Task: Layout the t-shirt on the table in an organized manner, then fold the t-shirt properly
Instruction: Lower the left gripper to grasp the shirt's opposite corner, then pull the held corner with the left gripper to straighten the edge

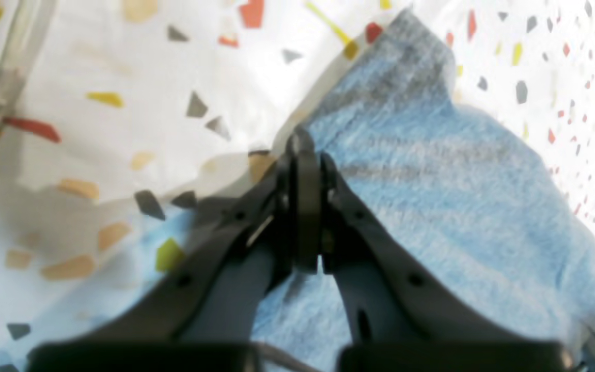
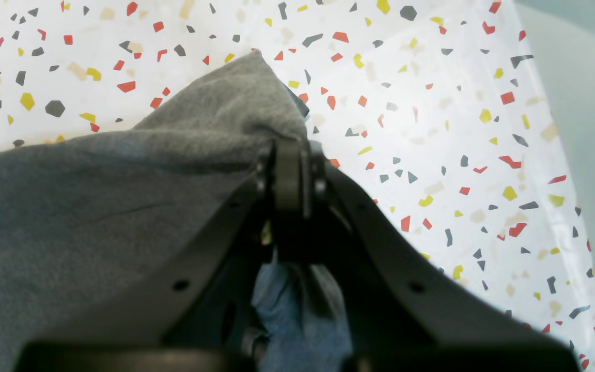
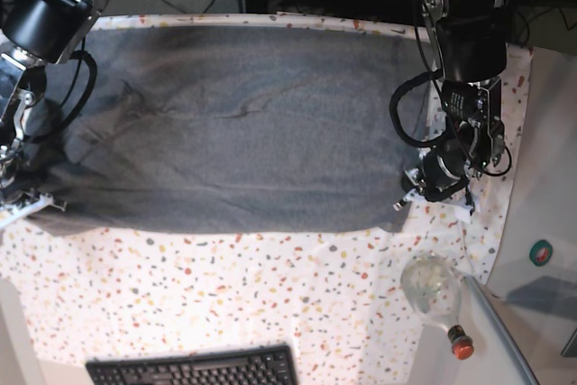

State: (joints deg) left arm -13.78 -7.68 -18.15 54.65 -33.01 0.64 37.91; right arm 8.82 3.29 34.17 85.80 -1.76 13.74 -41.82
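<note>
The dark-grey t-shirt (image 3: 234,123) lies spread wide across the far half of the speckled table (image 3: 270,295). At the shirt's near right corner in the base view, my left gripper (image 3: 407,197) is shut. The left wrist view shows its jaws (image 1: 305,150) pressed together on the t-shirt's (image 1: 457,206) edge, low over the table (image 1: 122,77). My right gripper (image 3: 25,203) holds the shirt's near left corner. In the right wrist view this gripper (image 2: 290,155) is shut on bunched t-shirt (image 2: 96,206) fabric, lifted slightly off the table (image 2: 432,103).
A clear glass bottle with a red cap (image 3: 437,295) lies on the table near the left arm and shows blurred as glass (image 1: 3,77) in the left wrist view. A black keyboard (image 3: 194,369) sits at the front edge. A plain grey surface (image 3: 541,214) borders the right.
</note>
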